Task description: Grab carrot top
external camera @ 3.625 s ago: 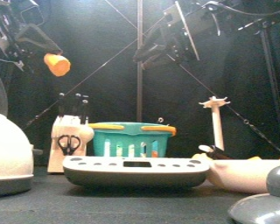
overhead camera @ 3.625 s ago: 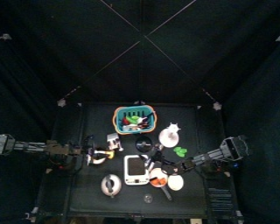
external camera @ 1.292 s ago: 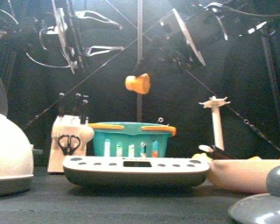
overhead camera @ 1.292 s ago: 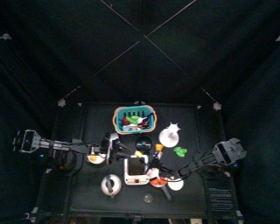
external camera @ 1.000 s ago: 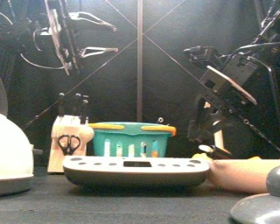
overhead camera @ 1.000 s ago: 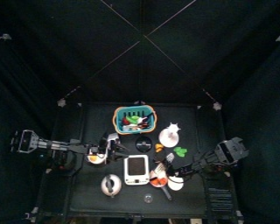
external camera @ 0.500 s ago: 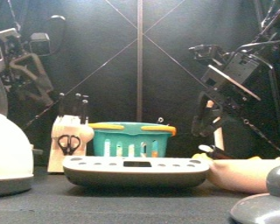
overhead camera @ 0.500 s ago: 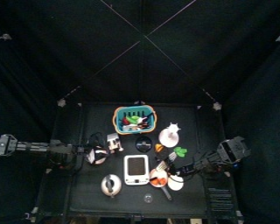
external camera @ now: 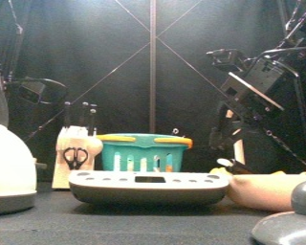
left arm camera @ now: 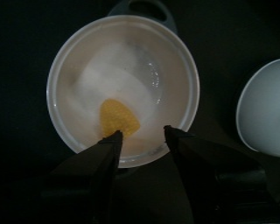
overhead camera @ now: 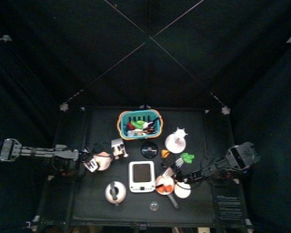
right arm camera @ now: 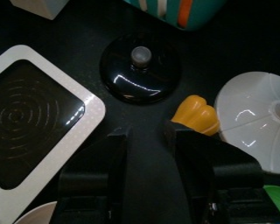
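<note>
A yellow corn piece (left arm camera: 119,120) lies inside a white pot (left arm camera: 184,79), just ahead of my left gripper (left arm camera: 143,150), which hangs over the pot's rim, open and empty. In the top view this gripper (overhead camera: 97,163) is at the table's left. My right gripper (right arm camera: 152,162) is open and empty above the table, near a black knobbed lid (right arm camera: 140,73). An orange piece (right arm camera: 192,111) lies just ahead of it, against a white funnel-shaped thing (right arm camera: 257,109). A bit of green (right arm camera: 275,213) shows at the picture's edge, and in the top view (overhead camera: 188,158).
A white toy stove sits at the front middle, a teal basket (overhead camera: 141,122) behind it. A white holder with scissors (external camera: 76,151) stands at the left. A grey-white kettle stands at the front left. The right arm (external camera: 251,91) hangs in front of the funnel.
My left gripper carried the orange piece across in the air, then came back down to the left over the white pot. The right arm has lowered.
</note>
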Controlling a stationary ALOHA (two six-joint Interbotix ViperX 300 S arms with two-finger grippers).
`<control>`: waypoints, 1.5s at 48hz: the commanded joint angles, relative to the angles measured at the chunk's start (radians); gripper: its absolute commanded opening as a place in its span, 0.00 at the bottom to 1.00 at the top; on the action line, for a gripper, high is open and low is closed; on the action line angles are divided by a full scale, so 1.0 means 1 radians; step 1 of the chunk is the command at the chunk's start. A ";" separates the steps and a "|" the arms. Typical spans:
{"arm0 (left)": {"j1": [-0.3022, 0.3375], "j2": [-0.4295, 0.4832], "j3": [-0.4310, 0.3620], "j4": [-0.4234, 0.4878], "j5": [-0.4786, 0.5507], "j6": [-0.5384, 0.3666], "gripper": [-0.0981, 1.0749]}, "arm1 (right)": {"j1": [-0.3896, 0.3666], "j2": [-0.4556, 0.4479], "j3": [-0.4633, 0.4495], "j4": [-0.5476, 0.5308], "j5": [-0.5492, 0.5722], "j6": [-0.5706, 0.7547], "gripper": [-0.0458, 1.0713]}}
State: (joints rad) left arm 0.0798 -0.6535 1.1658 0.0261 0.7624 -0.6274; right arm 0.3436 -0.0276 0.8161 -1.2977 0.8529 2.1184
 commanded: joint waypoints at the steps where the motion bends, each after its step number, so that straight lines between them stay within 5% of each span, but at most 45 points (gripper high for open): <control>1: 0.023 0.005 -0.021 0.012 -0.006 -0.002 0.79 | -0.003 -0.009 -0.012 -0.006 -0.002 0.002 0.71; 12: 0.026 0.032 0.005 0.018 -0.078 0.005 0.80 | -0.006 0.008 -0.017 -0.006 -0.009 0.002 0.71; 39: 0.026 0.156 0.006 0.003 -0.077 0.006 0.81 | -0.006 0.008 -0.017 -0.005 -0.009 0.002 0.71; 51: 0.026 0.155 -0.034 0.003 -0.026 0.006 0.66 | -0.006 0.012 -0.017 -0.002 -0.009 0.002 0.71; 65: 0.011 0.002 -0.095 0.046 -0.005 0.005 0.66 | -0.008 0.014 -0.014 -0.006 -0.009 0.002 0.71; 72: -0.006 -0.104 -0.060 0.044 0.127 0.009 0.66 | -0.014 0.015 -0.012 -0.008 -0.009 0.002 0.71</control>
State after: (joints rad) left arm 0.0859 -0.7486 1.1045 0.0721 0.8713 -0.6167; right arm 0.3375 0.0000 0.8145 -1.2993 0.8406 2.1184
